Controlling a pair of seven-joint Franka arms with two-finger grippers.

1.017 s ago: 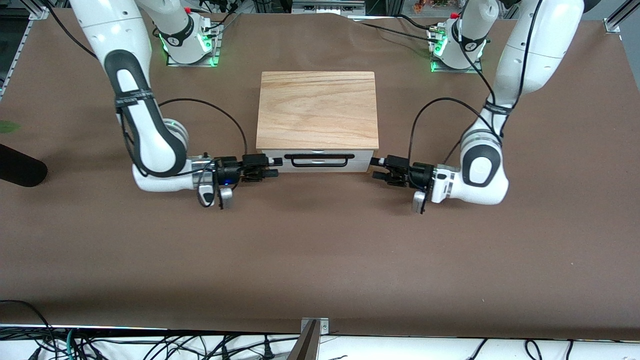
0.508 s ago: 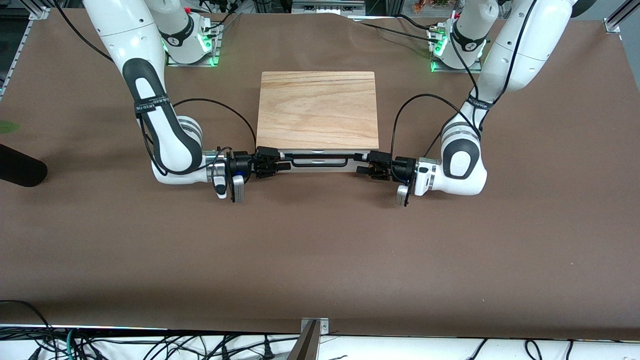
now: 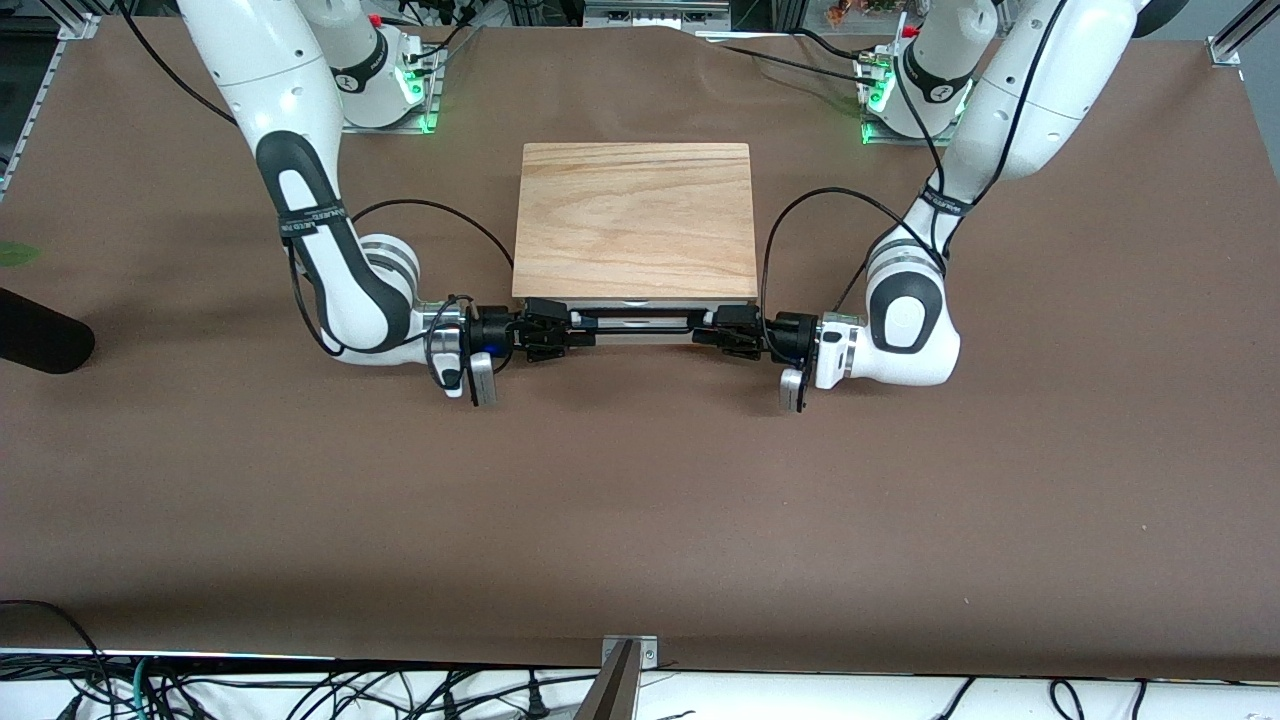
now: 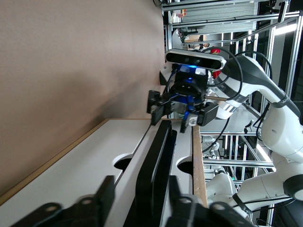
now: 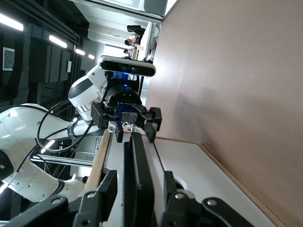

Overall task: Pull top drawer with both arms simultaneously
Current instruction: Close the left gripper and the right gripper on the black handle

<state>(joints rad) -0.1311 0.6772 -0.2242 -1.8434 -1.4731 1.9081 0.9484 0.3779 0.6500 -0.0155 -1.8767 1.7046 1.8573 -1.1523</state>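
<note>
The top drawer point(image 3: 620, 336) shows its white front under the light oak box top point(image 3: 635, 215) and looks pushed in. Its thin black handle point(image 3: 640, 322) runs across the front. My right gripper point(image 3: 565, 331) is part open around the handle's end toward the right arm. My left gripper point(image 3: 708, 332) is closing on the end toward the left arm. In the left wrist view the handle point(image 4: 158, 151) runs between my left gripper's point(image 4: 140, 187) fingers, with the right gripper point(image 4: 177, 111) at its other end. The right wrist view shows the handle point(image 5: 137, 156) inside my right gripper point(image 5: 139, 182).
The box stands mid-table on brown paper point(image 3: 640, 500). Both arms are held above the table at either side of the drawer front, cables looping above them. A black object point(image 3: 40, 345) lies at the table edge at the right arm's end.
Both grippers slid inward along the drawer front from beside the box onto the handle's ends, and their fingers closed in. The drawer has not visibly moved.
</note>
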